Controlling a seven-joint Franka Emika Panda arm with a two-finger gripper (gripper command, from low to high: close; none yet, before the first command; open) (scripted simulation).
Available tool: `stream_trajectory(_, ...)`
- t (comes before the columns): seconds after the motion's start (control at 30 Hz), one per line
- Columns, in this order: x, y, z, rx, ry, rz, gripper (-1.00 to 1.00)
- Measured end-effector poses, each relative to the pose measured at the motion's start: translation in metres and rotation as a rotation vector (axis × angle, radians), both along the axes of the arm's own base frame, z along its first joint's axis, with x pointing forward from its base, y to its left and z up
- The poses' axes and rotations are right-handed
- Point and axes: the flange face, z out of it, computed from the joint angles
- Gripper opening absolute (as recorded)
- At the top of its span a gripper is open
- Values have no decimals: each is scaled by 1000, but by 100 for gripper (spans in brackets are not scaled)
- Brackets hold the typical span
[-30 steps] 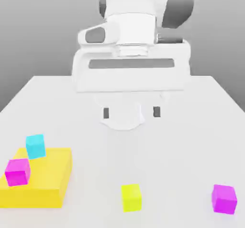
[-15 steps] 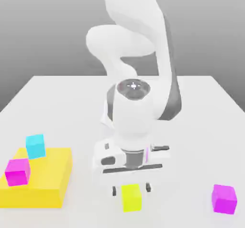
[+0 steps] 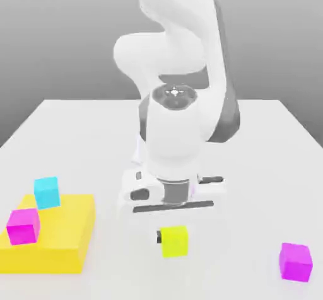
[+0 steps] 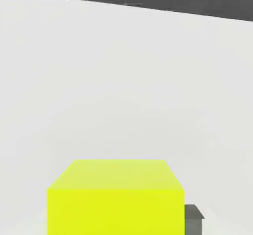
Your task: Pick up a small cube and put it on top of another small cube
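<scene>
Gripper [image 3: 173, 236] closed on small bright-yellow cube [image 3: 175, 241], smooth faces, crisp edges

There are four small plain cubes of bright colour: one yellow [image 3: 175, 241], two magenta [image 3: 24, 227] [image 3: 296, 262] and one cyan [image 3: 47, 193], so four cubes.There are four small cubes: one bright yellow, two magenta, one cyan. Also there is one large flat yellow block [image 3: 53, 232].

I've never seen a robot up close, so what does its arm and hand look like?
The arm is smooth, rounded white, with dark grey joint covers. The gripper has a wide, pale body with long black slots and a small dark fingertip pad.
</scene>
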Motion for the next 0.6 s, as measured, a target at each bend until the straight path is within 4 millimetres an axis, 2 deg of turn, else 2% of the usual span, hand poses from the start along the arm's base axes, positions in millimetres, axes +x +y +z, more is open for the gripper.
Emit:
stream_trajectory(0.1,4,-72,25,-1,-1,-267,-100)
stream_trajectory(0.2,-3,-142,52,0,-1,-528,-100)
stream_trajectory(0.33,-30,-226,91,5,-3,-861,-100)
stream_trajectory(0.37,-40,-246,89,6,-3,-927,-100)
stream_trajectory(0.4,-48,-258,80,6,-3,-967,-100)
stream_trajectory(0.47,-34,-240,52,6,-3,-928,-100)
stream_trajectory(0.5,-33,-237,42,5,-3,-923,100)
stream_trajectory(0.6,-33,-237,42,5,-3,-923,100)
